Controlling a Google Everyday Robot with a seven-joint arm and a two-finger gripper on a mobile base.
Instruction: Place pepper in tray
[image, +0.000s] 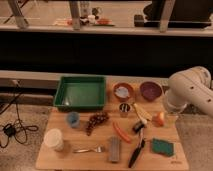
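The pepper (121, 132), slim and orange-red, lies flat near the middle of the wooden table, pointing from upper left to lower right. The tray (80, 103), large, green and rectangular, sits at the table's back left and looks empty. My white arm (191, 90) is folded at the right edge of the view, above the table's right end. The gripper shows at the arm's lower end; it is well to the right of the pepper and far from the tray.
A brown bowl (123, 91) and purple bowl (150, 91) stand right of the tray. Around the pepper lie a metal cup (124, 109), banana (141, 112), orange fruit (160, 118), grapes (96, 121), blue cup (73, 119), white cup (53, 139), fork (90, 149), grey block (115, 149), black-handled utensil (136, 152) and green sponge (162, 146).
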